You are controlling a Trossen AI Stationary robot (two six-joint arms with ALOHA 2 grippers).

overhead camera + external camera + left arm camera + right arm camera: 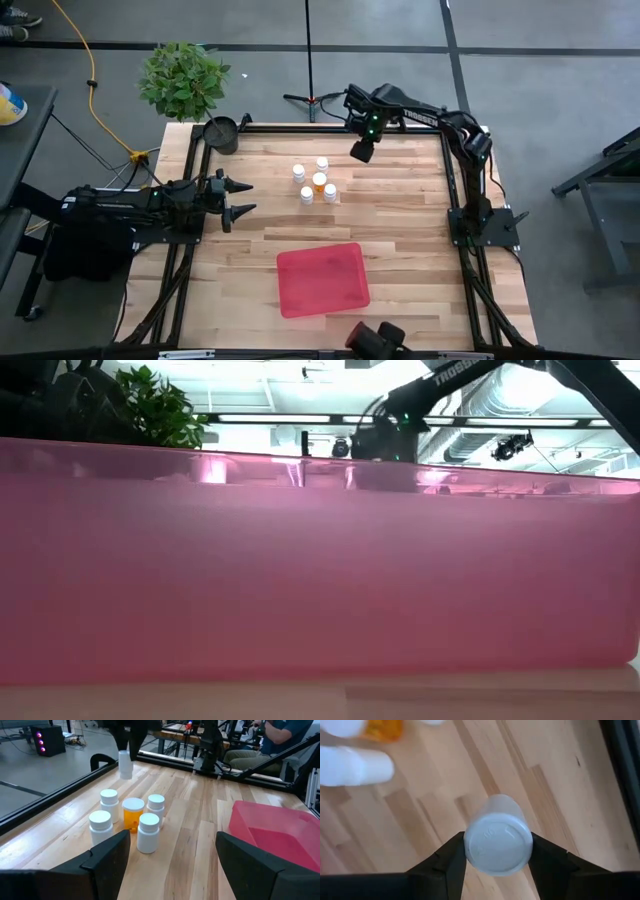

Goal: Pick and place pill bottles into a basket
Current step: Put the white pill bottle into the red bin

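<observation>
— Where's your right gripper (pixel 496 851)?

— Upper middle of the high view, above the table (pixel 400 210), fingers clamped on a white-capped pill bottle (pixel 498 841).

— The rest?

— You have five pill bottles (pixel 315 183) clustered at centre; the red basket (pixel 322 279) sits lower centre. Your left gripper (pixel 240 198) waits at left, fingers spread apart.

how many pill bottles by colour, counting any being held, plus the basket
white bottles standing on the table: 4, for example this one
orange bottle on the table: 1
white bottle held in the right tool: 1
red basket: 1
total: 7 things, 6 of them bottles
</observation>
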